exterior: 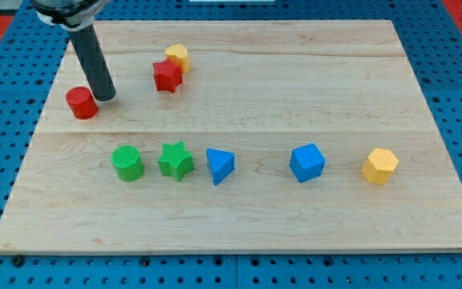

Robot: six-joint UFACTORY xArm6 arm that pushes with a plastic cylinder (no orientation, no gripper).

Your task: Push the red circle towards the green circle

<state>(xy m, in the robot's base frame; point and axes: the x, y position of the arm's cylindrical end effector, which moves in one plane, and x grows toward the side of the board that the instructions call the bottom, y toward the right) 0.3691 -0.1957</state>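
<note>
The red circle (81, 103) lies near the wooden board's left edge, at the view's upper left. The green circle (127, 163) lies below it and a little to the right, at the left end of a row of blocks. My tip (105, 98) rests on the board just right of the red circle, close to it or touching it. The dark rod rises from the tip toward the view's top left.
A red star (167, 76) and a yellow block (178, 56) sit together right of the tip. Right of the green circle stand a green star (176, 160), a blue triangle (220, 165), a blue cube (307, 163) and a yellow hexagon (380, 166).
</note>
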